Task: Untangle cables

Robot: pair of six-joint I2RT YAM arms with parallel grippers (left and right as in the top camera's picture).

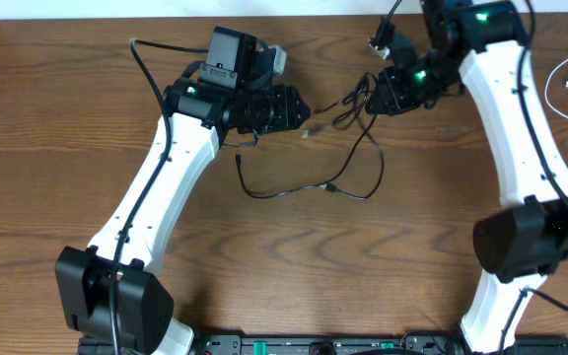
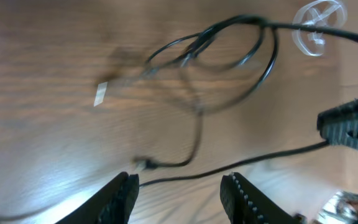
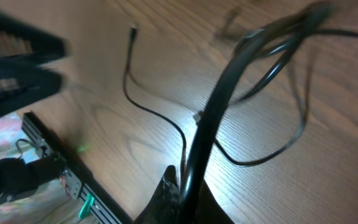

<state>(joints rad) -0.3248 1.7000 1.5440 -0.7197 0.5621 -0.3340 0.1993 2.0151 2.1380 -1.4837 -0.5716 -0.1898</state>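
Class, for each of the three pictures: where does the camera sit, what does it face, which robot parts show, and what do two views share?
Overhead: above the table, looking straight down; shows left arm, right arm, left claw, right claw.
Left wrist: on the left arm, facing down past its open fingers at the black cable.
Right wrist: behind its shut fingers, which hold that cable.
Shared: both wrist views show the same black cable loops.

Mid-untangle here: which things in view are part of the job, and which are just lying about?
Job:
- black cables, one pinched partway along in the shut right hand
- white cable, coiled apart at the far right
- left hand, open
- metal plug of a black cable, near the left hand

Lying about:
- rail along the near edge
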